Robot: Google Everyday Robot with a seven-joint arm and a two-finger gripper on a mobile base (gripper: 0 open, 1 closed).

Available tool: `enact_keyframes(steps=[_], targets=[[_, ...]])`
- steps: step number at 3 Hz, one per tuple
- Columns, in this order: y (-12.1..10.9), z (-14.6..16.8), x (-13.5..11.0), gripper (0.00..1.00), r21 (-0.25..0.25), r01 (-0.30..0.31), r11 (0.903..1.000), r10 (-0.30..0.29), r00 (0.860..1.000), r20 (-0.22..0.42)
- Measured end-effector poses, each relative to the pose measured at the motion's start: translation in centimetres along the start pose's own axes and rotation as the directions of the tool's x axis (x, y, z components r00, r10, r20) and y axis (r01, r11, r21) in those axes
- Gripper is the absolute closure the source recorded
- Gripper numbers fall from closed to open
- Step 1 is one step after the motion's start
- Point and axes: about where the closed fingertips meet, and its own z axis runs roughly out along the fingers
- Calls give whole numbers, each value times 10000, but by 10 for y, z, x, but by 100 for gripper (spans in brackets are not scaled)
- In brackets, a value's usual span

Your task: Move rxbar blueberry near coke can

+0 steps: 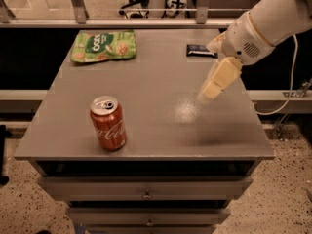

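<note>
The rxbar blueberry is a small dark navy wrapper lying flat at the far right of the grey table. The coke can, red with white script and a silver top, stands upright near the table's front left. My gripper hangs on the cream arm above the right part of the table. It is a little in front of the bar and apart from it, far to the right of the can, and it holds nothing.
A green chip bag lies at the far left of the table. Drawers sit under the tabletop. A rail and a glass partition run behind the table. A cable hangs at the right.
</note>
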Motion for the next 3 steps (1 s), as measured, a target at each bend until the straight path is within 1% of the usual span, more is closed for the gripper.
enact_keyframes(steps=[1, 2, 3], targets=[[-43, 37, -9, 0, -194, -1144, 9932, 1160, 9851, 1268], [-42, 37, -10, 0, -193, -1136, 9933, 1152, 9853, 1264], [-49, 47, -9, 0, -188, -1140, 9933, 1155, 9780, 1739]])
